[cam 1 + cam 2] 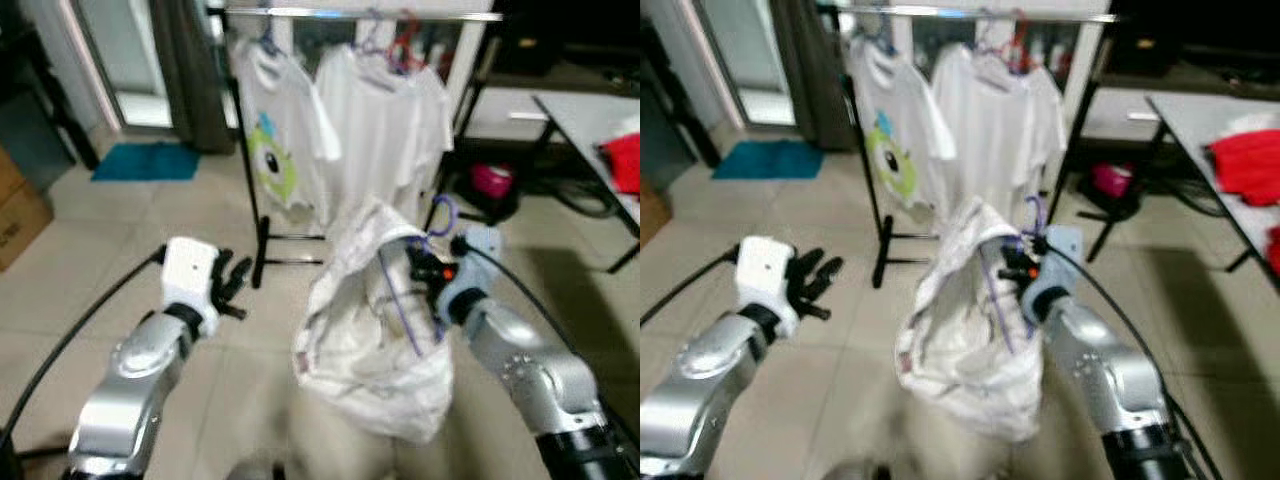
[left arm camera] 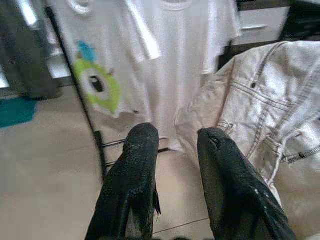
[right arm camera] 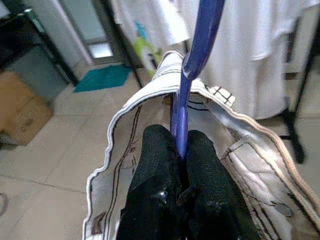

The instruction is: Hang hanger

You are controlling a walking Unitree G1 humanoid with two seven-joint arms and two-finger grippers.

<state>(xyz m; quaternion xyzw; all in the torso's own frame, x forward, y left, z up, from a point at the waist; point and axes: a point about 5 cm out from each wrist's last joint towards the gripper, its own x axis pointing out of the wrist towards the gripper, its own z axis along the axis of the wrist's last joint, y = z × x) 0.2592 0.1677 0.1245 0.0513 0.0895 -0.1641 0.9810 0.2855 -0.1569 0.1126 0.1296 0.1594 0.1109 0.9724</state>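
Right of centre, right gripper (image 3: 181,150) clamped on neck of purple hanger (image 1: 402,300), hook (image 1: 442,214) up, presumably for reaching rail. Pale denim jacket (image 1: 365,330) droops from hanger, just left of gripper. Far ahead, clothes rack (image 1: 350,14) holds white shirts (image 1: 380,120). Left gripper (image 2: 172,175), fingers parted, empty, hovers left, near, likely spare.

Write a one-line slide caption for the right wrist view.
Right gripper fingers shut on a purple hanger carrying a pale denim jacket.
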